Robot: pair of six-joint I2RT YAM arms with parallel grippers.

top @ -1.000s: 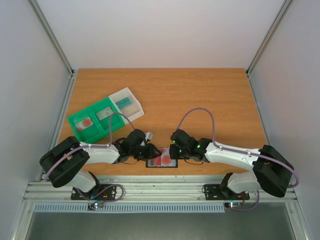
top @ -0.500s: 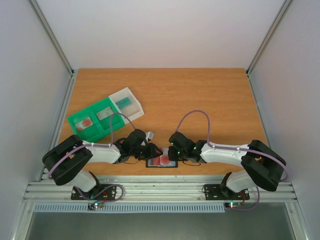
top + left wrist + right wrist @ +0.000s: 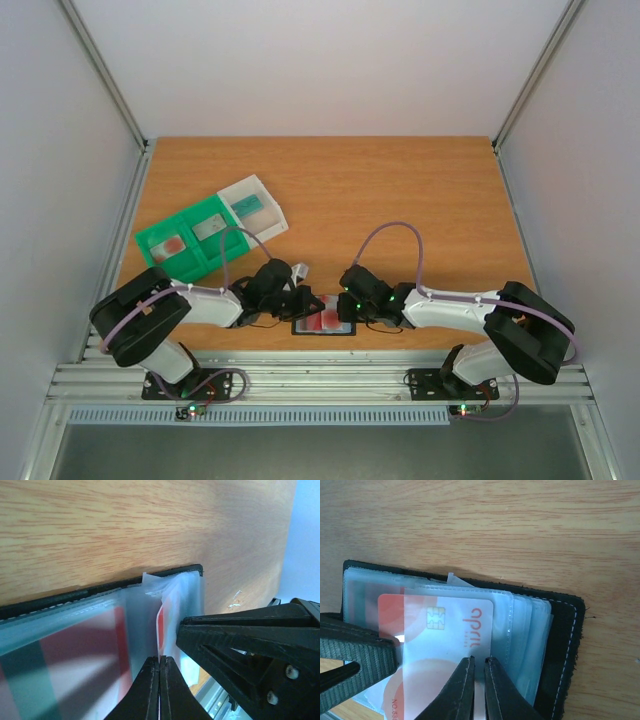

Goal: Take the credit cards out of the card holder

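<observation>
Contact: left gripper (image 3: pixel 160 664) pinches the edge of the red credit card (image 3: pixel 447 625); right gripper (image 3: pixel 479 672), nearly closed, rests on the card holder (image 3: pixel 566 645) sleeve (image 3: pixel 520 622).

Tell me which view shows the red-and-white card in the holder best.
Right wrist: the red-and-white card lies face-on, chip and lettering clear. Left wrist shows only its edge; top external shows a small red patch.

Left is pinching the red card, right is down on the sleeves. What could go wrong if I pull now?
Left gripper holds only the card's thin edge; it could slip off.
Right gripper sits over that same card through the sleeve, so it may pin the card and fight the pull.
If right's hold is weak, the holder may drag along.
</observation>
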